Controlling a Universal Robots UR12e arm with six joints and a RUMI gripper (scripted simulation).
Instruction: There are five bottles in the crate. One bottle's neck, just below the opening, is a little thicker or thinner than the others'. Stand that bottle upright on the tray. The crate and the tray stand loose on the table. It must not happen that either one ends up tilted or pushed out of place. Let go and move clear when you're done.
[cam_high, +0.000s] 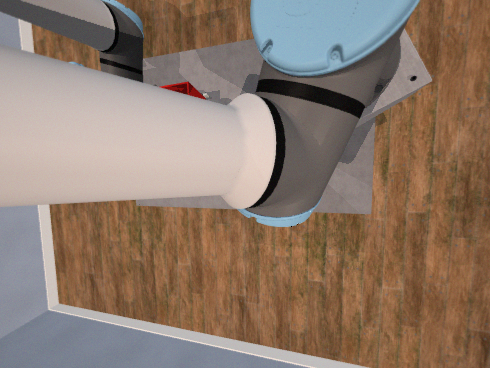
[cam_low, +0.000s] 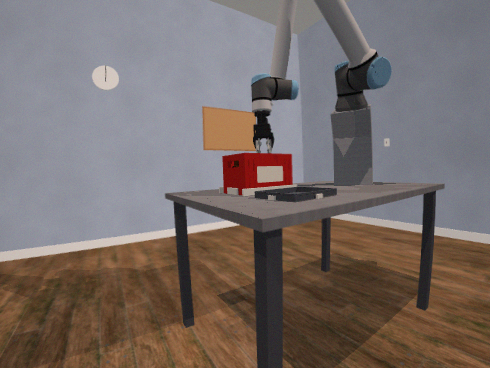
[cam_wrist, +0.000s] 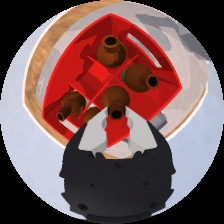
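Observation:
The red crate stands on the table. In the wrist view, a brown bottle has its neck between the fingertips. My gripper is shut on that neck, above the crate. Other brown bottles stand in the crate: one at the top, one at the right, one at the left and one mostly hidden by the gripper. I cannot tell the neck thicknesses apart. The dark tray lies beside the crate and holds no bottle.
The grey table carries the crate and tray. The robot's grey pedestal rises at the table's far side. In the top view the arm hides most of the table and crate. The crate's walls and dividers surround the bottles.

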